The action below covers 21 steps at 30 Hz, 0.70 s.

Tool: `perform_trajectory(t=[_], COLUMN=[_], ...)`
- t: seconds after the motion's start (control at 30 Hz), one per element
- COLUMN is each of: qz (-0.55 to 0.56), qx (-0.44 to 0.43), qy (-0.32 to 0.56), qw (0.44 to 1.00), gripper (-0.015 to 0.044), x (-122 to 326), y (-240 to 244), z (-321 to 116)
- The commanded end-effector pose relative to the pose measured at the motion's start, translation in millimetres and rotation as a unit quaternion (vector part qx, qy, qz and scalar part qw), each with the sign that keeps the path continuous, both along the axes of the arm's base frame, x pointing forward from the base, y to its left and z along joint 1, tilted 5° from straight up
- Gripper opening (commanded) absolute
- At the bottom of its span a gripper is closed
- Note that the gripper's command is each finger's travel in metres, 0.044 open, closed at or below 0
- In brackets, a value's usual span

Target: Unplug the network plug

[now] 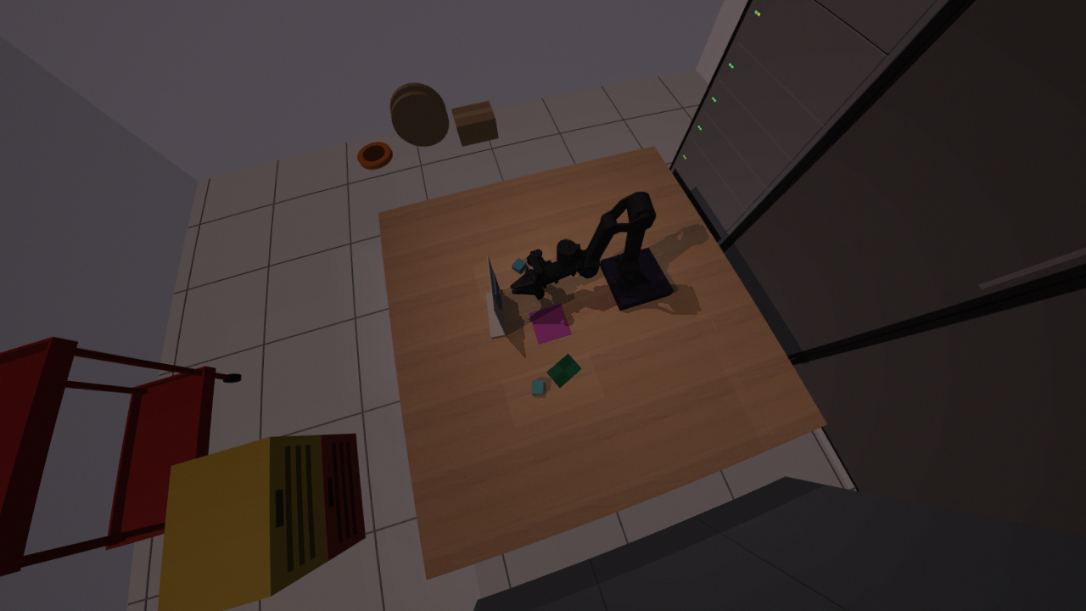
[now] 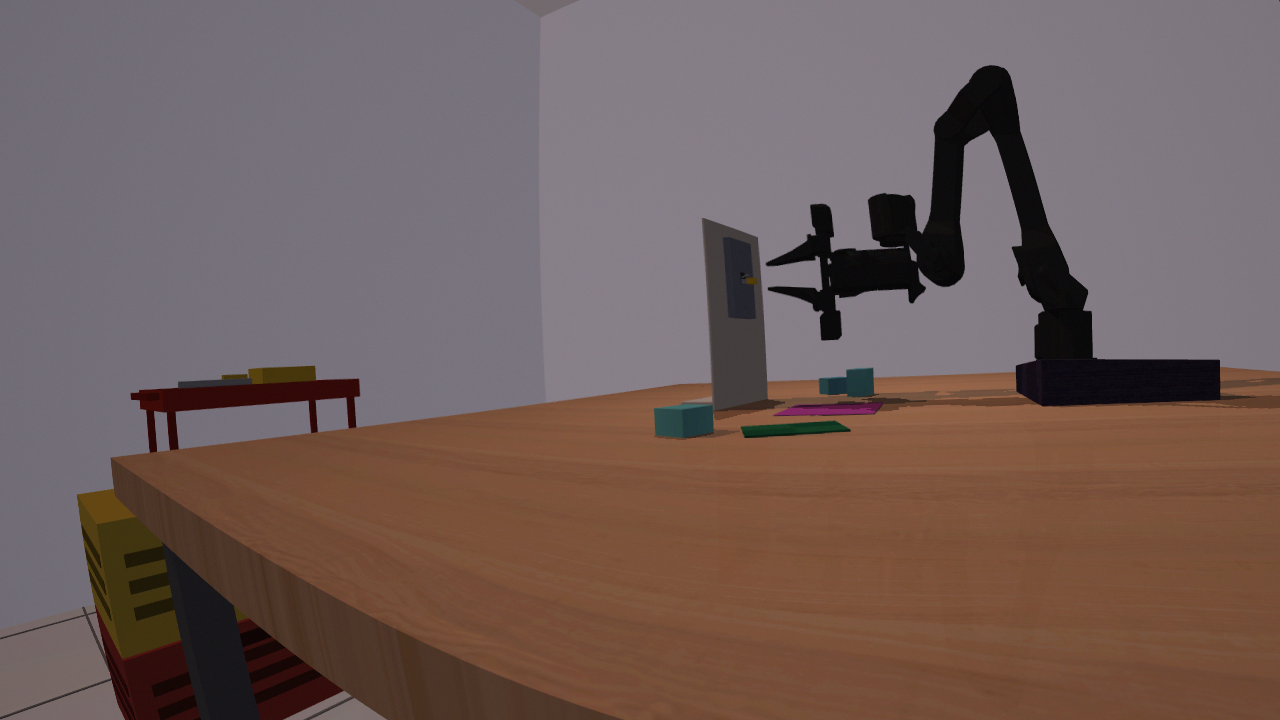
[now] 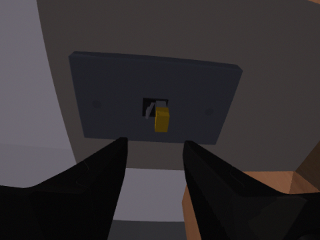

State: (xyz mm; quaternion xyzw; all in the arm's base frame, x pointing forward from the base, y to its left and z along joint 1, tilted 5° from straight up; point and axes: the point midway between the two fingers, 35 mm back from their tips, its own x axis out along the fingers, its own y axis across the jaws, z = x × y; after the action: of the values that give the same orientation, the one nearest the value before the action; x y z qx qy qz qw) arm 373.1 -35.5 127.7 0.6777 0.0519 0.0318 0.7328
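Yellow at its outer end, the plug (image 2: 751, 281) (image 3: 162, 120) sits in the panel's socket (image 2: 742, 276) (image 3: 145, 107), while the pincer (image 1: 513, 289) (image 2: 768, 276) (image 3: 156, 146) waits nearby, fingers apart one above the other, presumably to squeeze tab and body together.

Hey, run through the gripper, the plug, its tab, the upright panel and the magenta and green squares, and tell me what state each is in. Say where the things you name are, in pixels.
Gripper (image 1: 513, 290) (image 2: 768, 276) (image 3: 156, 146): open, nothing held.
Plug (image 2: 750, 281) (image 3: 162, 120): in the socket.
Tab (image 3: 149, 111): unpressed by the fingers, angled off the plug.
Panel (image 2: 738, 358) (image 3: 267, 113): standing upright.
Magenta square (image 1: 551, 327) (image 2: 827, 410): flat.
Green square (image 1: 564, 371) (image 2: 794, 429): flat.
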Motion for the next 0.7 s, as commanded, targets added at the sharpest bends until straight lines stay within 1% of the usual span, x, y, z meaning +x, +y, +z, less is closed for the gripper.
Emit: perform_trajectory(t=[0.0,0.63,0.67], qz=[-0.002,-0.002,-0.002], qx=[0.001,0.003,0.003], qy=[0.002,0.001,0.001], qw=[1.000,1.000,1.000], gripper=[0.0156,0.0156,0.0130], x=[6.8,32.7,32.7], y=[-1.5,-5.1,-5.1], z=[-1.3,-1.6,-1.6])
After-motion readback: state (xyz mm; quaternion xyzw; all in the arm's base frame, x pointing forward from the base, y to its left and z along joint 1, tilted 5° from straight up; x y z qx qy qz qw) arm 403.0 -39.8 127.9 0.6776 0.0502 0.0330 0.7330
